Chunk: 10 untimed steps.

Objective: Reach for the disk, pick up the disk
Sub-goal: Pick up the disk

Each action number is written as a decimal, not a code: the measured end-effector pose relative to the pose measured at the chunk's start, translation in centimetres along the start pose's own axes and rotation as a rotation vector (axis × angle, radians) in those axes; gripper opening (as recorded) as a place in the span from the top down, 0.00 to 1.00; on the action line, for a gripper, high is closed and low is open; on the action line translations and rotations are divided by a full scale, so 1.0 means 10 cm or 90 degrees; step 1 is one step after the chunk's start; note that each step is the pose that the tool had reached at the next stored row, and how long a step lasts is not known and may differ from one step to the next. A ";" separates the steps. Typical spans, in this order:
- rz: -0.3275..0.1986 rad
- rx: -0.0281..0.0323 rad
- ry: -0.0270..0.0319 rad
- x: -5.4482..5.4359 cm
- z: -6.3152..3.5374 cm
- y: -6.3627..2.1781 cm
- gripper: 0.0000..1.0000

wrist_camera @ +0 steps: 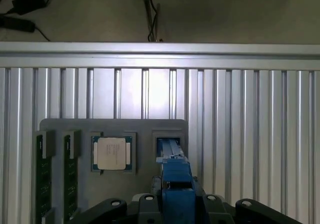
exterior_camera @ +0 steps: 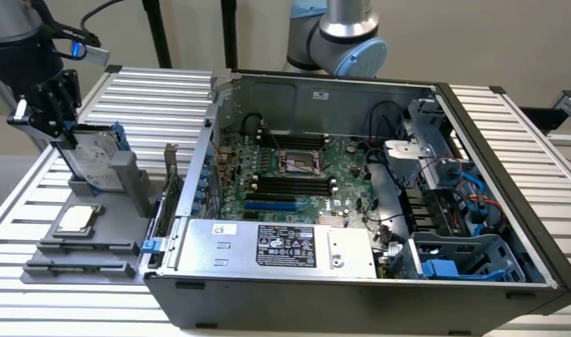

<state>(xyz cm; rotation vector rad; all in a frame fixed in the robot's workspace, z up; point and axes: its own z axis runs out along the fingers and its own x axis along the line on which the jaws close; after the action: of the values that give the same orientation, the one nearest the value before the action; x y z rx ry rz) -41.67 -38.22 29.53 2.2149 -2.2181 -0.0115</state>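
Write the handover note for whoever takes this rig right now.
Gripper: shut on the disk, holding its upper end by the blue carrier.
Disk: on edge and slightly tilted, lower end at the slot of the grey holder, next to the chip, to the exterior view's left of the open computer.
Done: reach and grasp.
Left: the lift. The disk's lower end has not left the slot.

gripper (exterior_camera: pixel 62 133) | pointing straight down | jaws partly closed, clamping | exterior view's left
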 end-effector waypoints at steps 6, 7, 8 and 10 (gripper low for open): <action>0.000 -0.0001 0.0000 0.00 -0.158 0.001 0.67; 0.000 0.0000 0.0000 0.00 -0.198 0.001 0.67; 0.000 -0.0001 0.0000 0.00 -0.243 0.002 0.67; 0.000 0.0000 0.0000 0.00 -0.335 0.001 0.67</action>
<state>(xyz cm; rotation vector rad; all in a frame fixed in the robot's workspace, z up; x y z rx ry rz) -41.65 -38.22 32.88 2.2152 -2.2179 -0.0115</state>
